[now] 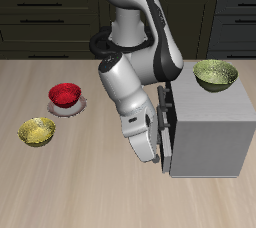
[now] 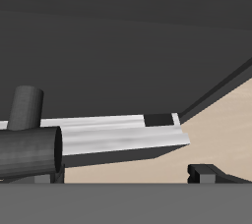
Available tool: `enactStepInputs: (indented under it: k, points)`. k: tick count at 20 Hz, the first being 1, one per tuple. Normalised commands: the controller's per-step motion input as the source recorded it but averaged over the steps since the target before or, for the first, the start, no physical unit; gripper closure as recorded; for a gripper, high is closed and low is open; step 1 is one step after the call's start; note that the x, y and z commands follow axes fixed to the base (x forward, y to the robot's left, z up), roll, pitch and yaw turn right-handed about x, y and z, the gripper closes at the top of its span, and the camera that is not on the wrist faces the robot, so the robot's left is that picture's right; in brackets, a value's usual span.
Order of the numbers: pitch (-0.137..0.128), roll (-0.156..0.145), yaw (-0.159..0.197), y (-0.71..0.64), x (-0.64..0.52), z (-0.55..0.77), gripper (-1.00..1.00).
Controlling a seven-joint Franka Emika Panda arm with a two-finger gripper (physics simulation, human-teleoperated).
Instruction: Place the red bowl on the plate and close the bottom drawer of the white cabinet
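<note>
drawer work looked like what was left here. the red bowl [image 1: 65,94] already sat on the plate [image 1: 66,109], off toward the far side of the table from the white cabinet [image 1: 208,127], so that half seemed done.

the gripper [image 1: 152,157] was down low right at the cabinet's front face, pretty much against it. the arm blocked most of that face in the exterior view, so the bottom drawer couldn't really be made out there. in the wrist view a dark bar handle [image 2: 25,141] sat very close to the camera with a pale grey drawer edge [image 2: 118,136] running sideways past it, long axis along the cabinet front. so the push would probably have to go straight into the cabinet, square to that edge. couldn't tell if the fingers were apart or together, nothing showed them clearly.

counts: one red bowl, one plate, one yellow-gold bowl [image 1: 38,131] nearer the table's front edge, one olive-green bowl [image 1: 215,74] on top of the cabinet, one cabinet.
</note>
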Motion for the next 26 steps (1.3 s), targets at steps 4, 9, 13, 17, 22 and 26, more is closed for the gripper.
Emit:
enactStepInputs:
  k: [4,9,13,17,22,26]
  points:
    - [-0.102,0.169,0.212,0.28,0.14,-0.13,-1.00]
    - [-0.095,0.130,0.179,0.23,0.21,0.01,-1.00]
    - [-0.037,0.072,0.095,0.14,0.31,-0.15,-1.00]
    - [-0.030,0.074,0.102,0.18,0.19,-0.14,-1.00]
    - [-0.040,0.088,0.106,0.23,0.38,-0.01,-1.00]
    - [-0.055,0.022,0.048,-0.03,0.42,-0.09,-1.00]
